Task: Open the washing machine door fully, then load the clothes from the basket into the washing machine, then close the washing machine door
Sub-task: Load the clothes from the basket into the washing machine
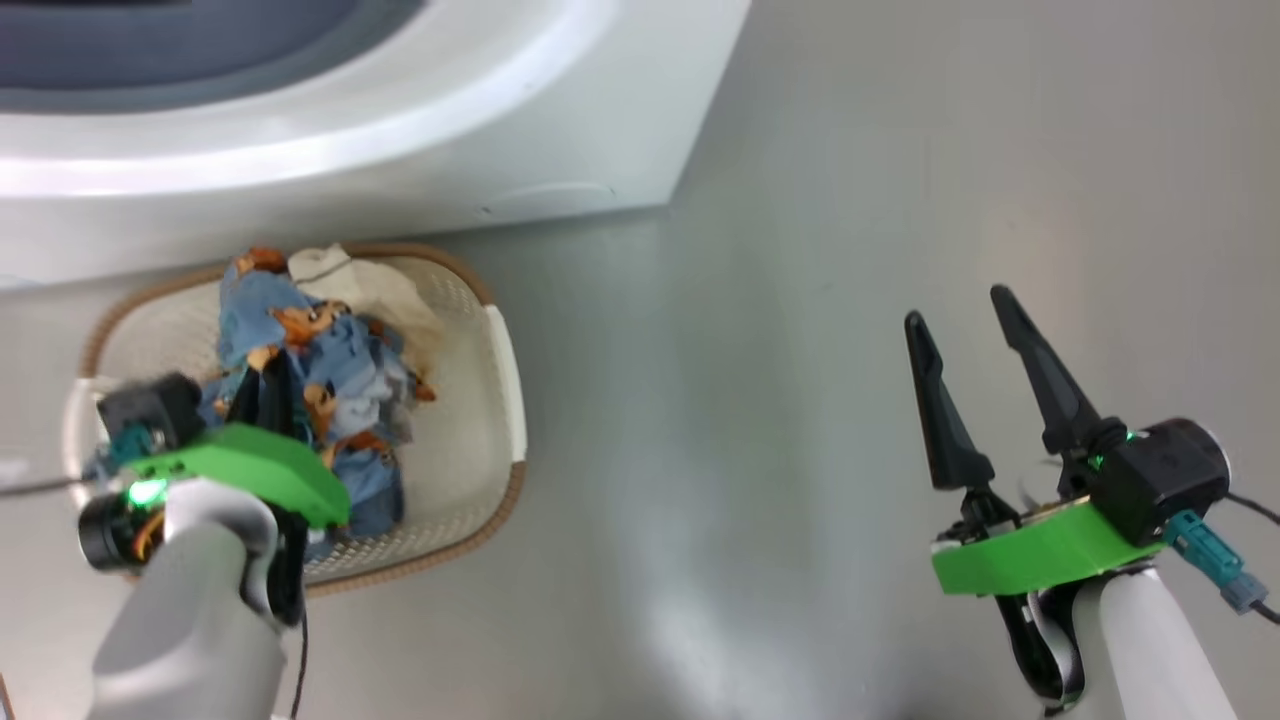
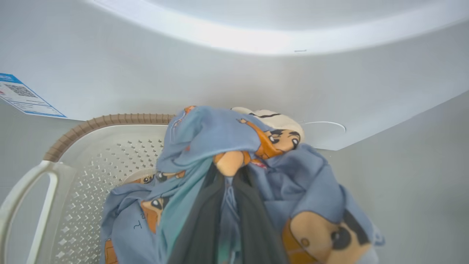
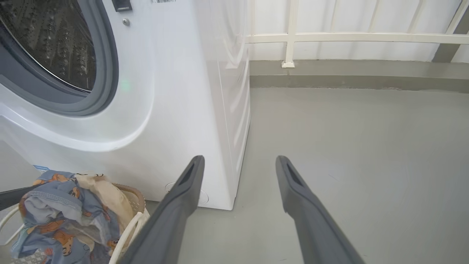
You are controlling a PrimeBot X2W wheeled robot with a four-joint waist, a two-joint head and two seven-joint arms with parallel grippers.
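1. pinching a fold of the soft blue, orange-and-brown-figured clothes (image 2: pixel 205 132), the left gripper (image 2: pixel 231 179) has its two long dark fingers drawn almost together. cloth is caught between them and draped over their tips.
2. the clothes lie heaped in the small cream-white perforated plastic basket (image 1: pixel 450 440) with a brown woven-look rim. the heap sits toward the basket's left side and far end, and a cream cloth part lies at the heap's far edge, next to the rim.
3. whether the pinched fold has come up off the rest of the heap cannot be told.
4. the basket stands on the smooth grey floor (image 1: pixel 800 300), just in front of the lower face of the big white boxy washing machine (image 1: pixel 400 130).
5. the right gripper (image 1: pixel 955 310) hangs over bare floor, well apart from the basket and to its right. its fingers are spread wide with nothing between them.
6. the right wrist view shows the machine's round opening, with the grey rubber gasket (image 3: pixel 106 73) ringing the perforated steel drum (image 3: pixel 51 44).
7. a blue label sticker (image 2: pixel 22 97) sits low on the machine's front, beyond the basket's rim.
8. a white metal railing (image 3: pixel 329 36) runs along the far edge of the floor.
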